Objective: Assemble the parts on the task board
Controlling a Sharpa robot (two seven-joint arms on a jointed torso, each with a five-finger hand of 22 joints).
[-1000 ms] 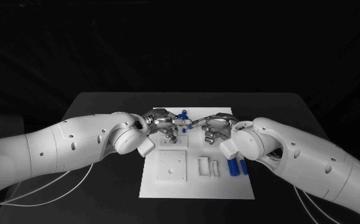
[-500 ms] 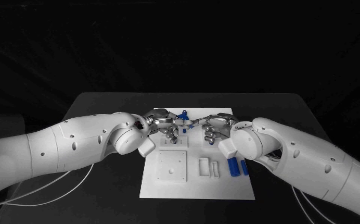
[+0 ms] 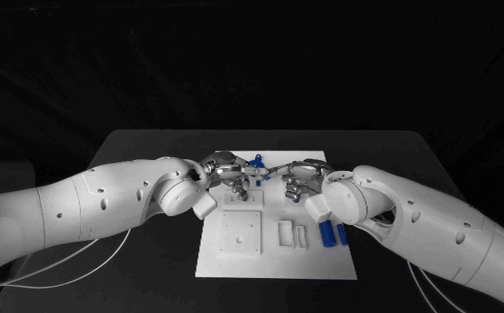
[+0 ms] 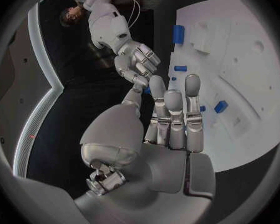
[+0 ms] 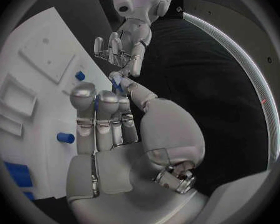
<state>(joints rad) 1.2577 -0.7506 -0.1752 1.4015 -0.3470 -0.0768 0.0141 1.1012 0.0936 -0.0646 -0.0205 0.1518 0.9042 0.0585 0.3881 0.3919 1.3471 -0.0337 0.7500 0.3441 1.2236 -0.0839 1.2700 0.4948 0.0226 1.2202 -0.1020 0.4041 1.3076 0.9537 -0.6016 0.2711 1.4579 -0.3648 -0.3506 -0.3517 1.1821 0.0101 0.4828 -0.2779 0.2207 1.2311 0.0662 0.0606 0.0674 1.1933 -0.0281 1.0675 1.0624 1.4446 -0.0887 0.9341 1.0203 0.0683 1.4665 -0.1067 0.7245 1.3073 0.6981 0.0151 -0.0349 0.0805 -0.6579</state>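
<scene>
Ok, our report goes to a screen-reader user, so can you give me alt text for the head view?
Two white robot arms reach in from either side, and the left hand and right hand meet fingertip to fingertip over the far half of the white task board, with a small blue part between them. Two upright blue parts stand on the board near its right edge.

**Black table with the white task board**

A black table (image 3: 147, 153) carries the scene. On it lies the task board (image 3: 247, 262), a white plate set flat in the middle, directly under both hands. The left hand (image 3: 226, 175) and the right hand (image 3: 299, 180) hang over the board's far half, close to each other. White cables (image 3: 79, 258) trail across the tabletop below the left arm, beside the board's edge on that arm's side.
</scene>
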